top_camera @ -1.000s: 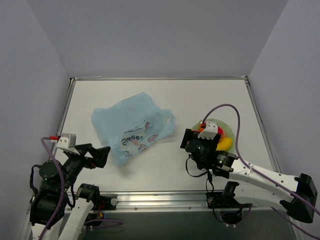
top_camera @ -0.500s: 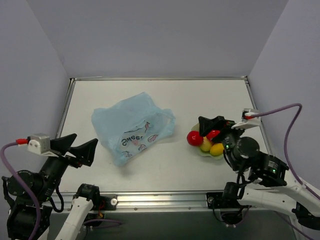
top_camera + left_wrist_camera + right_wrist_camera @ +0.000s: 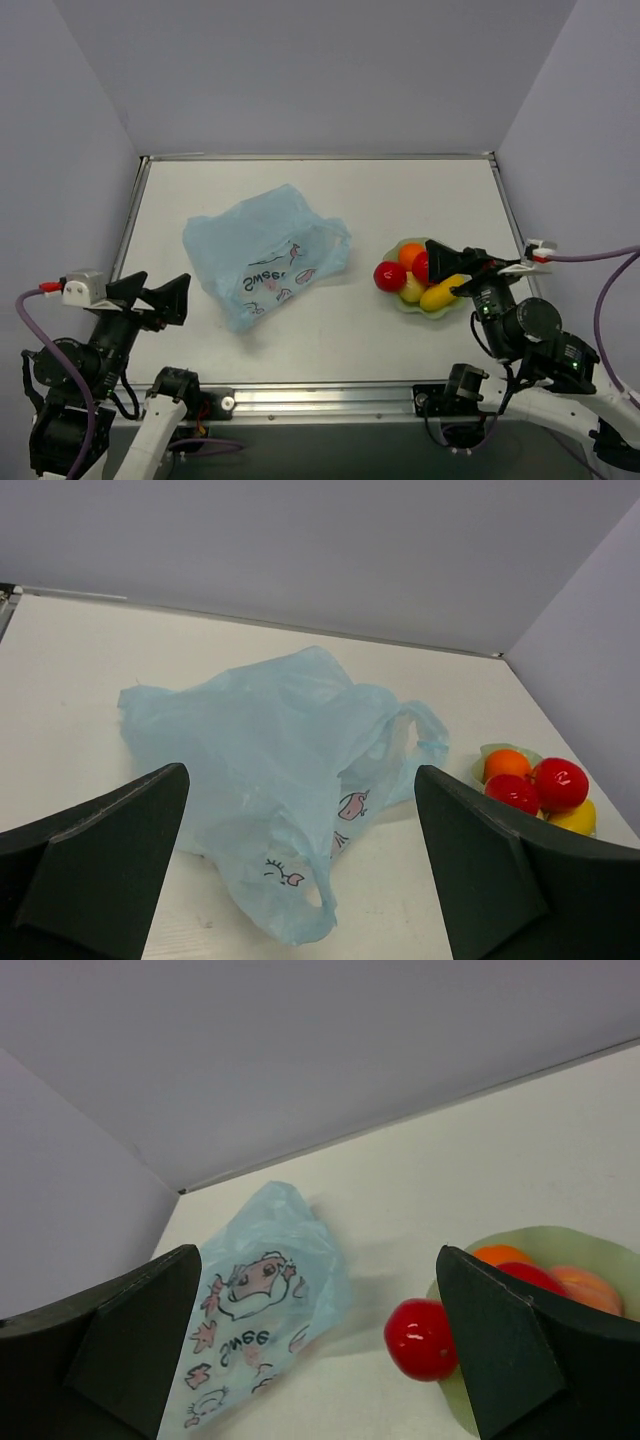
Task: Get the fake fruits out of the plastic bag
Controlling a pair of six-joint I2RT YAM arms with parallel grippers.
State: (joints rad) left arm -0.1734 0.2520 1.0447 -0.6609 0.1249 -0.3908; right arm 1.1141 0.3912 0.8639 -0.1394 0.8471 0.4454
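I judged unloading done, fake fruits (image 3: 415,280) at green dish (image 3: 575,1245) | left gripper (image 3: 160,293), right gripper (image 3: 450,268) gaped empty | next: probe plastic bag (image 3: 262,255).

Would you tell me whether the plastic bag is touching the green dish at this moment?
No, the plastic bag lies apart from the green dish, with a strip of bare table between them.

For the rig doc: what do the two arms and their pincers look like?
Left arm and right arm match: white lower links, black joint housings. Left pincer and right pincer each have two matte black wedge-shaped fingers. A small white camera block with a red plug sits at each wrist, feeding a purple cable. No readable markings.
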